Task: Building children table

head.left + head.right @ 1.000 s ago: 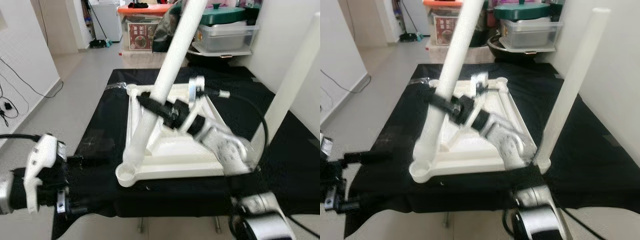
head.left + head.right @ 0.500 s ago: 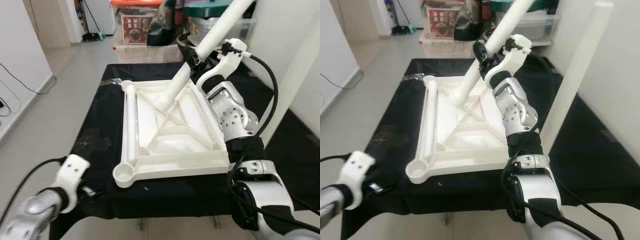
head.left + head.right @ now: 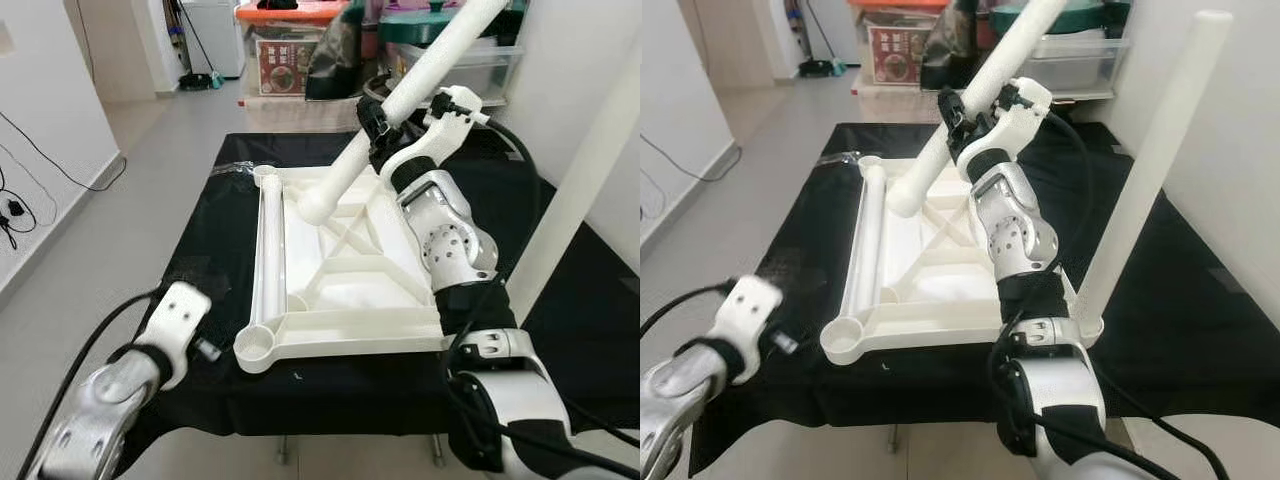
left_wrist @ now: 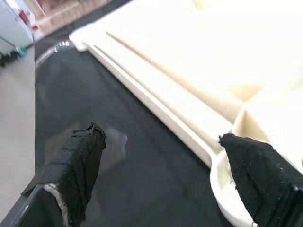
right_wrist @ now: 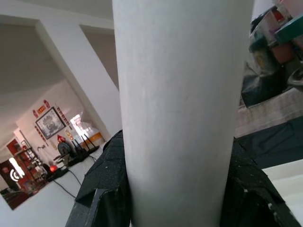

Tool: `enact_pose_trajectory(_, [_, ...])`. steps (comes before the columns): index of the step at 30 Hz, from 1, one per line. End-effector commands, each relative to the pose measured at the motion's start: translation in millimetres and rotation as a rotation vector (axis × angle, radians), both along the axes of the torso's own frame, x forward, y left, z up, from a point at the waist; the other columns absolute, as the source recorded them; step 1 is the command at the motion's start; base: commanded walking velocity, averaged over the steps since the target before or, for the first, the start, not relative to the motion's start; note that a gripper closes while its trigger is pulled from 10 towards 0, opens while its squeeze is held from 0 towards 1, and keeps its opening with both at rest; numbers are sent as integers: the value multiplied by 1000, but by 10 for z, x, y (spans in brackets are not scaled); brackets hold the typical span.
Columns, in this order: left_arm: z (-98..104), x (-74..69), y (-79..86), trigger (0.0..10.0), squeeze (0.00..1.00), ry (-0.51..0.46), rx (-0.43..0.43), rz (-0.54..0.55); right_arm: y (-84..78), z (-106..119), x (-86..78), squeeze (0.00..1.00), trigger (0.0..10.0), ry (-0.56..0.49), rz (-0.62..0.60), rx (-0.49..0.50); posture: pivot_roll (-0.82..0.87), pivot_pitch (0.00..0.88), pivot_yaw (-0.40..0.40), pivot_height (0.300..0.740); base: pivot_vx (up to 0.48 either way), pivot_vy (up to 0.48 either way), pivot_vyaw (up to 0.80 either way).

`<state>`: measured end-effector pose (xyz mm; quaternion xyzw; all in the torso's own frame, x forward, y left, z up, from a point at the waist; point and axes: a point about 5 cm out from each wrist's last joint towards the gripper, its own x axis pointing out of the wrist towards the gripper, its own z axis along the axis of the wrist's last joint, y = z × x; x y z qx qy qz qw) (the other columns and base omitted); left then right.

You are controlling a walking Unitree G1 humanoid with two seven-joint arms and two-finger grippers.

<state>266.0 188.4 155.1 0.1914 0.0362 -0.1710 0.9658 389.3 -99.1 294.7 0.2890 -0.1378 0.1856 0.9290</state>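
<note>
The right gripper, in the upper centre of the frame, pinches a white table leg that slants up to the top right. The leg's lower end hangs over the upside-down white tabletop lying mid-frame on a black cloth. At lower left, the left gripper is spread wide beside the tabletop's corner socket. A second leg stands upright at right.
</note>
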Motion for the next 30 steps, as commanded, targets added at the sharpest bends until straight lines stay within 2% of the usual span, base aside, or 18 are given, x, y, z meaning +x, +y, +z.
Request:
enact_pose_trajectory(1, [-41,12,2,10000,0,-4,15,19,-14,6,-18,0,0,-11,-14,-2,103,0,3,740,0,0,0])
enact_pose_trajectory(5, [10,57,-58,10000,0,-65,29,23,48,-15,-53,0,0,-17,18,-9,102,0,3,740,0,0,0])
enact_pose_trajectory(7, [40,96,-80,10000,0,-106,42,21,129,-46,-87,0,0,-12,45,-23,99,0,0,740,0,0,0])
enact_pose_trajectory(10, [49,118,-93,10000,0,-119,54,16,178,-62,-110,0,0,-8,60,-27,99,0,-2,740,0,0,0])
enact_pose_trajectory(11, [58,152,-123,10000,0,-132,54,2,283,-77,-165,0,0,-18,108,-38,97,0,-2,740,0,0,0])
enact_pose_trajectory(13, [58,152,-123,10000,0,-132,54,2,283,-77,-165,0,0,-18,108,-38,97,0,-2,740,0,0,0])
enact_pose_trajectory(15, [84,255,-234,10000,0,-141,47,-50,572,-117,-340,0,0,-59,243,-73,93,0,3,740,0,0,0])
enact_pose_trajectory(17, [116,353,-349,10000,0,-145,37,-95,759,-154,-459,0,0,-79,322,-94,92,0,3,740,0,0,0])
enact_pose_trajectory(24, [207,491,-531,10000,0,-164,-7,-140,893,-138,-573,0,0,-109,390,-103,75,0,16,740,0,0,0])
enact_pose_trajectory(30, [229,564,-628,10000,0,-174,-57,-132,941,-156,-661,0,0,-121,424,-123,68,0,22,740,0,0,0])
